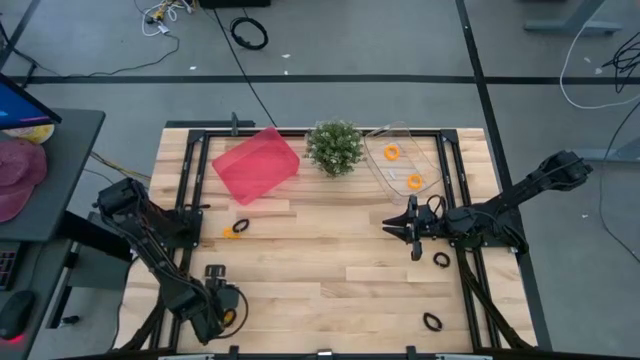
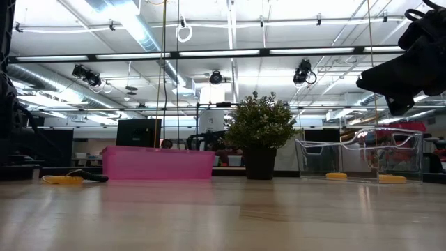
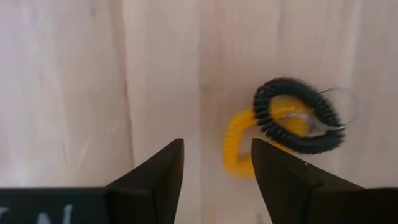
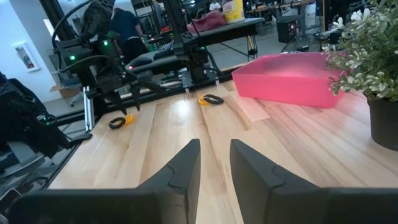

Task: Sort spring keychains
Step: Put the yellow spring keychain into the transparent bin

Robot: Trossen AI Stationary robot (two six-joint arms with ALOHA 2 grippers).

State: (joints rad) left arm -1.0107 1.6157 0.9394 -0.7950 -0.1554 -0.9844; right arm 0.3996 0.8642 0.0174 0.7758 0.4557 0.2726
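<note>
Pale plank worktop in an open workshop with strip-lit ceiling; pink bin, potted plant, clear tray along its far side. Left claw over the near-left corner, fingers spread, gripping nothing; a tangled orange-yellow and black spring keychain pair lies just beyond its tips. Right claw hangs at mid-right, fingers narrowly apart, empty

Plant between two bins
</note>
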